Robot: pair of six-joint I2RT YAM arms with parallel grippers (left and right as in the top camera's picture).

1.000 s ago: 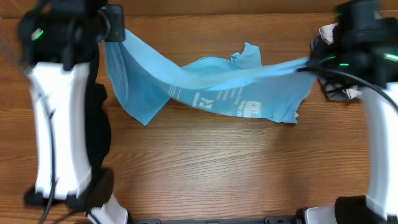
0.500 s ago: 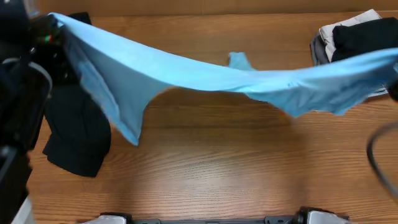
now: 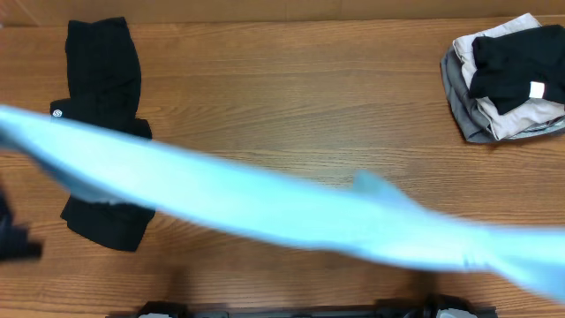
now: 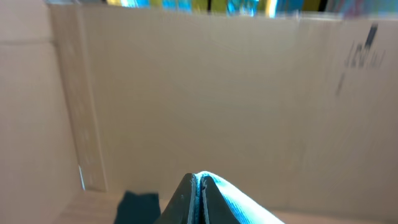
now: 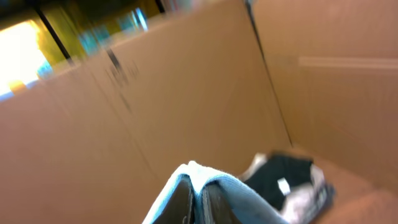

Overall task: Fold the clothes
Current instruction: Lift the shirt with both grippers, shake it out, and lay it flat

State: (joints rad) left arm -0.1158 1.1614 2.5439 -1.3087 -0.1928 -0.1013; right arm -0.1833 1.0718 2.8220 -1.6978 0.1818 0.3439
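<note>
Wood-grain table [image 3: 291, 97] spreads under the overhead camera, with a cardboard wall [image 4: 199, 93] behind it. Closest to that camera, the light blue T-shirt [image 3: 265, 208] is stretched into one long blurred band, running from the left edge down to the lower right corner. The left gripper [image 4: 199, 186] is clamped tight on one end of the blue cloth and the right gripper [image 5: 196, 190] is pinched tight on the other. Below, the long black garment [image 3: 101, 79] lies flat at far left, its lower part crossed by the band and its white round logo [image 3: 59, 110] showing. At the far right corner sits a stack of folded clothes [image 3: 494, 97], with grey and cream pieces under a black one
</note>
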